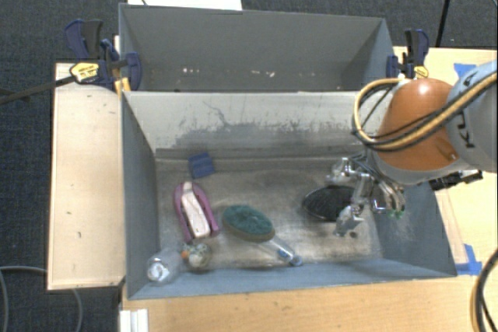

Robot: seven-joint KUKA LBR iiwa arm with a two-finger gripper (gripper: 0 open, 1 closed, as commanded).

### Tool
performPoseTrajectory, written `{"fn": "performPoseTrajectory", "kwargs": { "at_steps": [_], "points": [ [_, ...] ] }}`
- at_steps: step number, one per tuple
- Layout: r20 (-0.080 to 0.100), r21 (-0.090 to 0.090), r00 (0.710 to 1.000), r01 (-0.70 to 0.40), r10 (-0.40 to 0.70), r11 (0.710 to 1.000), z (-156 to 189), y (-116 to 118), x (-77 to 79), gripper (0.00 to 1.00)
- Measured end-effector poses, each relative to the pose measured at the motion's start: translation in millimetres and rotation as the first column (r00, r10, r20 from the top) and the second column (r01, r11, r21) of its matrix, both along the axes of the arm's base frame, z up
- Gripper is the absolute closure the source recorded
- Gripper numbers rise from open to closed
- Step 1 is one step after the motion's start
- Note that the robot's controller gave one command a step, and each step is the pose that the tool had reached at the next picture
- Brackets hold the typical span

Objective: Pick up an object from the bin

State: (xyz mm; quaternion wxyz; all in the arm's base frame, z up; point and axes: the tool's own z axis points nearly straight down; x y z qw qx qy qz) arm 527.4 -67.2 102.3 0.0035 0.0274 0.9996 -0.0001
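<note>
My gripper (348, 202) hangs low at the right side of the bin floor, its metal fingers pointing down and left. Just to its left, touching or partly under the fingers, lies a flat black oval thing (323, 204). Whether anything sits between the fingers cannot be made out. A green oval scrubber head on a clear handle (249, 222) lies further left in the middle of the floor.
A pink and white brush-like thing (194, 211) lies at the left, with a small blue block (201, 164) behind it. A clear round thing (159, 270) and a small brownish ball (198, 254) sit in the front left corner. The arm with its orange cover enters from the right.
</note>
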Motion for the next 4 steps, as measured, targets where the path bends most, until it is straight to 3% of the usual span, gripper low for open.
{"fn": "performPoseTrajectory", "kwargs": {
  "at_steps": [1, 2, 3, 4],
  "points": [
    [-0.001, 0.0, 0.993, 0.121, -0.121, 0.993, -2, -25, 0.0, 0.0],
    [-0.001, 0.002, 0.99, 0.141, -0.141, 0.99, -30, 6, 31.2, 0.0],
    [0.001, 0.002, 0.957, 0.289, -0.289, 0.957, -30, -46, 40.3, 0.0],
    [0.003, 0.002, 0.959, 0.284, -0.284, 0.959, -29, -45, 41.3, 1.0]
  ]
}}
